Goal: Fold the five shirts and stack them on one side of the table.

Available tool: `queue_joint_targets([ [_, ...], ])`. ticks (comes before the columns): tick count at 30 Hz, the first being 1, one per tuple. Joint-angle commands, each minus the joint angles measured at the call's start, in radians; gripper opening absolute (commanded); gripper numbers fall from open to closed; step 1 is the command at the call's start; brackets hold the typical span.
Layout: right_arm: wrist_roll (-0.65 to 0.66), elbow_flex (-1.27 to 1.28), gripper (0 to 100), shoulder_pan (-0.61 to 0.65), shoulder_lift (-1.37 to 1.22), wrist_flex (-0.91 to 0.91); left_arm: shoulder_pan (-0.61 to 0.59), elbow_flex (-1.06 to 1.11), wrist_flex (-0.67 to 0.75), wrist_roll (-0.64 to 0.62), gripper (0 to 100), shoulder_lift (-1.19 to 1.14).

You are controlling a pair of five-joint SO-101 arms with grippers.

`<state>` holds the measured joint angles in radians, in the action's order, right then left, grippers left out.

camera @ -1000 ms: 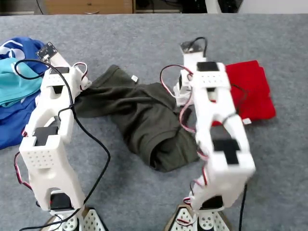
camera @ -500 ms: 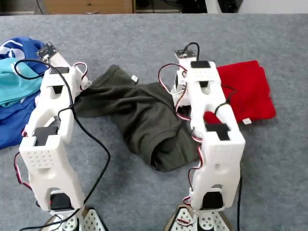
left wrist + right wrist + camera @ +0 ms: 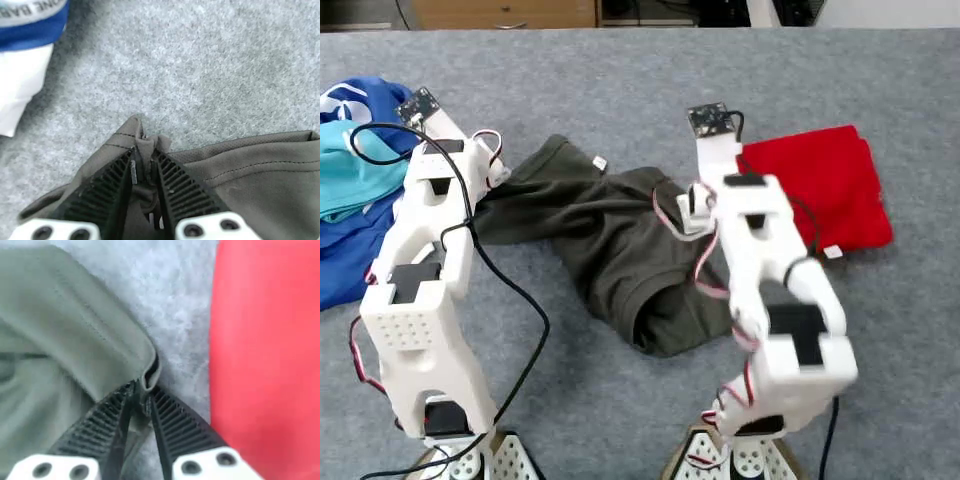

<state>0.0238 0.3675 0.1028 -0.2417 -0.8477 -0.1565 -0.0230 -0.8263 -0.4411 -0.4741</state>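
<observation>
Folding of the olive shirt (image 3: pixel 620 250) seems in hand — it lies crumpled mid-table; your left gripper (image 3: pixel 145 156) and right gripper (image 3: pixel 141 389) each clamp an edge; next, you likely pull it flat, evenly.

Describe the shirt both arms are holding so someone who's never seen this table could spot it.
On the grey table, a blue and teal pile lies at one end and a folded red shirt nearer the other. Between them sprawls the olive shirt, crumpled. It is the only dark green one, and the left pincer and right pincer each pinch an edge of it.
</observation>
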Motion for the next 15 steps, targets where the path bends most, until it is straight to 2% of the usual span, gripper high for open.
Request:
queue_joint_targets([
  [1, -0.051, -0.358, 0.1, -0.03, -0.209, -0.256, 0.011, 0.023, -0.006, 0.055, 2, 0.058],
  [4, -0.091, -0.498, 0.1, -0.038, -0.308, -0.365, 0.035, 0.072, 0.005, 0.094, 2, 0.116],
  [6, -0.091, -0.467, 0.1, -0.035, -0.292, -0.341, 0.055, 0.172, 0.086, 0.129, 2, 0.179],
  [12, -0.054, -0.166, 0.1, -0.028, -0.073, -0.103, 0.084, 0.569, 0.47, 0.172, 2, 0.472],
  [15, -0.046, -0.047, 0.1, -0.01, 0.021, -0.003, 0.075, 0.592, 0.517, 0.17, 2, 0.475],
])
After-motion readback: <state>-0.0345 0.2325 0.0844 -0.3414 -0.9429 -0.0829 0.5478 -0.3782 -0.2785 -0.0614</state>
